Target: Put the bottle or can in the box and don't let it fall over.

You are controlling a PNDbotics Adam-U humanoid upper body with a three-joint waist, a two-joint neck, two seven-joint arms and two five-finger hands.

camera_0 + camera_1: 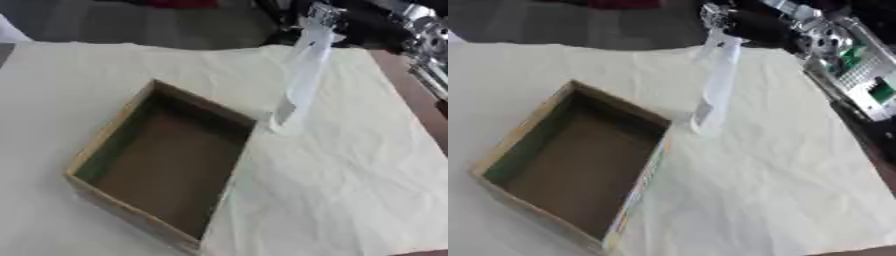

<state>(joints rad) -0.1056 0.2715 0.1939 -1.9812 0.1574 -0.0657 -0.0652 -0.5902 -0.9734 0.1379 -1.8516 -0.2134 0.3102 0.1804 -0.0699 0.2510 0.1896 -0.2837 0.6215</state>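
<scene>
**Clear bottle beside the open box**

The cardboard box (162, 167) sits open-topped on the counter (350, 190), which is covered by a pale, creased sheet. The box interior is brown and holds nothing visible; its walls stand upright and its long axis runs askew across the view.

The bottle (302, 75) is a tall, clear, slender vessel located just beyond the box's far right corner, outside the box. It leans, with its top tilted away from the box toward the far right. Its base lies close to the sheet near the box corner (whether the base touches the sheet or hangs just above it cannot be told).

The right hand (750, 22) enters from the upper right, beyond the box, and its dark fingers are open near the bottle's neck at the cap end. The arm behind it, mostly silver with some dark parts, runs along the counter's right edge, well apart from the box.

The left hand appears in neither view.
</scene>
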